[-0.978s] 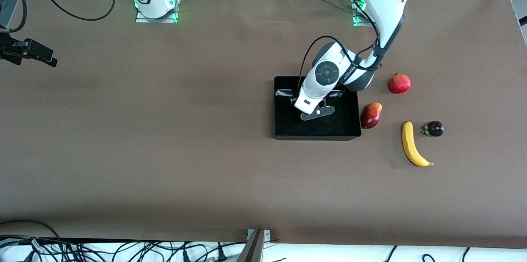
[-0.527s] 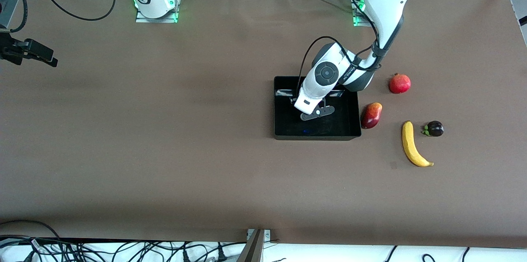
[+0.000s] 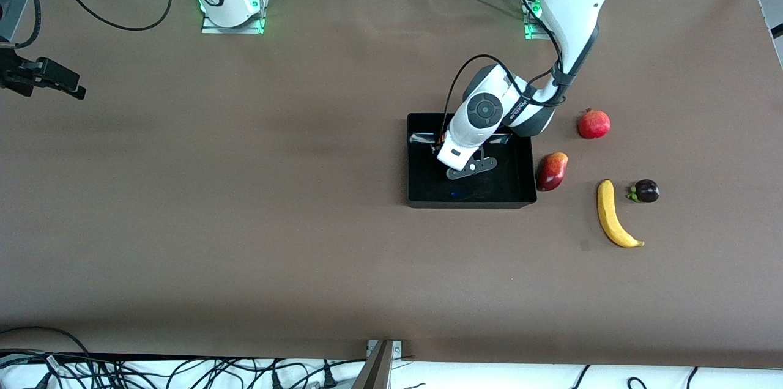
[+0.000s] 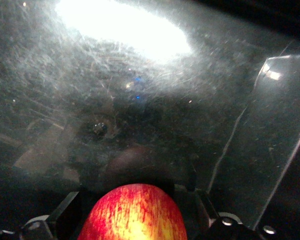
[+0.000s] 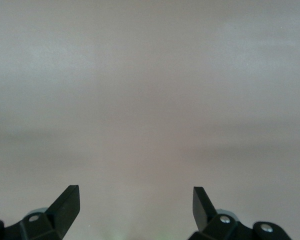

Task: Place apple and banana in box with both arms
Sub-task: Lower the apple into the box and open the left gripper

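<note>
Left gripper (image 3: 470, 167) jaws apart over box (image 3: 422, 193), apple (image 4: 134, 212) between them; may roll. Right gripper (image 5: 135, 207) spread, waiting. Banana (image 3: 612, 214) at box's 4 o'clock, untouched.

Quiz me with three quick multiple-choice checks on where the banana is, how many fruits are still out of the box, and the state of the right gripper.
1. Where is the banana relative to the box?
A. Inside it
B. On the table outside it, beside the purple fruit
C. Balanced on its rim

2. How many fruits lie on the table outside the box?
A. Two
B. Three
C. Four

3. What state is the right gripper in?
A. Open and empty
B. Shut on the banana
C. Shut on nothing

Answers:
1. B, since the banana lies on bare table next to the purple fruit.
2. C, counting pomegranate, mango, banana and purple fruit.
3. A, since the right wrist view shows its fingers wide apart with nothing between them.
</note>
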Robot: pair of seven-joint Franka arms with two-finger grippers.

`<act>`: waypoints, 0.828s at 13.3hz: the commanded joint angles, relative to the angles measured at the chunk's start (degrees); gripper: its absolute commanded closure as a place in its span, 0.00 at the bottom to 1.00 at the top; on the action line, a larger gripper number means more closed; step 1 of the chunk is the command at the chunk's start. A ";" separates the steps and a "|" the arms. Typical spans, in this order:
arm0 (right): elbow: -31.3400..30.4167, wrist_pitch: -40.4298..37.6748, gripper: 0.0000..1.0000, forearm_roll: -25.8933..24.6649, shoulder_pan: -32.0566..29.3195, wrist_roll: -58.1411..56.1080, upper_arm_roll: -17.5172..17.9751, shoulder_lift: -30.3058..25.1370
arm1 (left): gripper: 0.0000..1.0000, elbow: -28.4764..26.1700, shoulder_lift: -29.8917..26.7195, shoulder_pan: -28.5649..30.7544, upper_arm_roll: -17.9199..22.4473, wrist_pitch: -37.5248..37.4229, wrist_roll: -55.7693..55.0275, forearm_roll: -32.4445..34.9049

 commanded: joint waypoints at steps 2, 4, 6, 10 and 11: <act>1.30 -0.84 0.00 0.35 0.04 -0.57 0.07 0.55 | 0.00 4.56 -2.66 -0.17 -0.01 -8.91 -2.23 0.90; 1.30 -0.84 0.00 0.35 0.04 -0.57 0.07 0.55 | 0.00 7.65 -4.58 0.18 -0.09 -14.99 -3.20 0.38; 1.31 -0.84 0.00 0.35 0.04 -0.57 0.07 0.55 | 0.00 8.45 -7.83 0.96 -0.01 -19.21 -3.12 0.29; 1.30 -0.84 0.00 0.35 0.04 -0.57 0.07 0.47 | 0.00 15.99 -10.40 8.58 -0.96 -32.47 3.01 0.73; 1.30 -0.84 0.00 0.35 0.04 -0.57 0.07 0.47 | 0.00 17.84 -10.48 11.49 -1.58 -33.90 5.73 0.64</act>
